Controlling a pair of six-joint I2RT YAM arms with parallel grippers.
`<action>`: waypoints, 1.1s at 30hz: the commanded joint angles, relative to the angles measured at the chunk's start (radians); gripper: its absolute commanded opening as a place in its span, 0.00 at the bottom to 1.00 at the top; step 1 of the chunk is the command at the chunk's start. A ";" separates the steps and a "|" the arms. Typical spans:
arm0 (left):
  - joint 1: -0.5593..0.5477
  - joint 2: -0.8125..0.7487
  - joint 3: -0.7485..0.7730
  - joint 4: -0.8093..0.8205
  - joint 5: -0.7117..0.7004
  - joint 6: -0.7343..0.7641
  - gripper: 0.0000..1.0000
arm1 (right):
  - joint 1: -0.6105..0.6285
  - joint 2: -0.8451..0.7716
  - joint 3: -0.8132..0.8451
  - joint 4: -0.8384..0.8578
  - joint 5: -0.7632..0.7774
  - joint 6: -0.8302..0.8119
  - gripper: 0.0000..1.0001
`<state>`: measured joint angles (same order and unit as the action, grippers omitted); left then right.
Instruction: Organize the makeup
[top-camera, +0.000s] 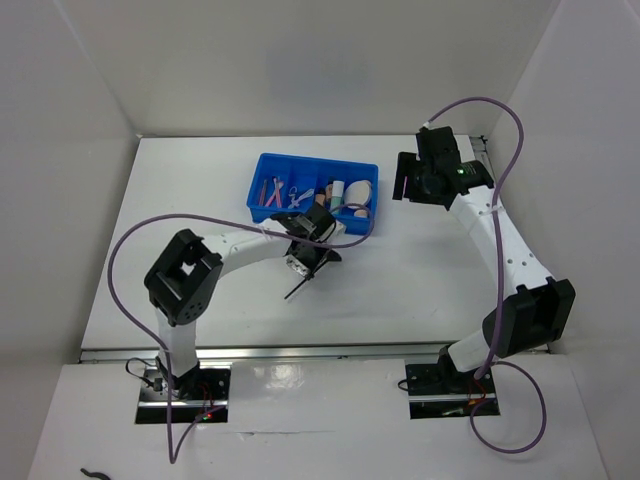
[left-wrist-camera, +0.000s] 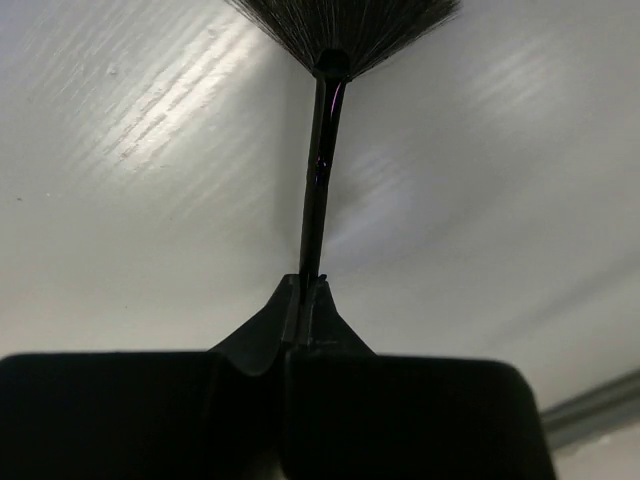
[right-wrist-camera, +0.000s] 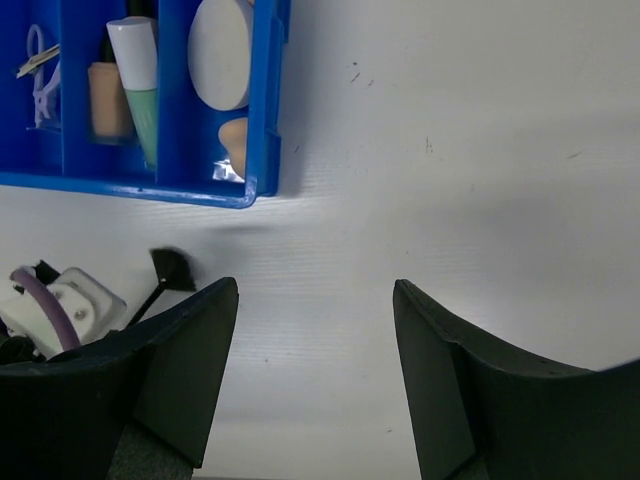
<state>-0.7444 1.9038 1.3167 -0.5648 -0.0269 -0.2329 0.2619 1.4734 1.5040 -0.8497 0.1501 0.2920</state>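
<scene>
- My left claw (left-wrist-camera: 308, 290) grasps the black brush (left-wrist-camera: 318, 180), at 6 o'clock from the blue tray (top-camera: 312, 160).
- My right claw (right-wrist-camera: 312, 295), at 3 o'clock, is released and empty.
- Tube (right-wrist-camera: 140, 85), puff (right-wrist-camera: 220, 52) and the rest lie in the tray; only the brush remains, I judge.

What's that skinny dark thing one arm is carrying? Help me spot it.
Start at the blue plastic compartment tray mid-table; just in front of it, the left gripper pinches a thin black brush. Its flat fan of dark bristles sets it apart from the pale oval puff and peach sponge lying in the tray.
</scene>
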 joint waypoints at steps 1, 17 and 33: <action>-0.019 -0.100 0.081 -0.104 0.090 0.079 0.00 | 0.007 -0.039 -0.014 0.018 0.008 0.004 0.71; 0.321 0.164 0.775 -0.259 -0.195 -0.166 0.00 | 0.007 -0.030 -0.007 0.018 0.012 0.004 0.71; 0.478 0.435 0.908 -0.222 -0.117 -0.214 0.00 | 0.007 0.010 0.002 0.018 0.022 -0.005 0.71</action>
<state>-0.2691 2.3390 2.2261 -0.8192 -0.1776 -0.4503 0.2619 1.4815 1.4918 -0.8474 0.1551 0.2935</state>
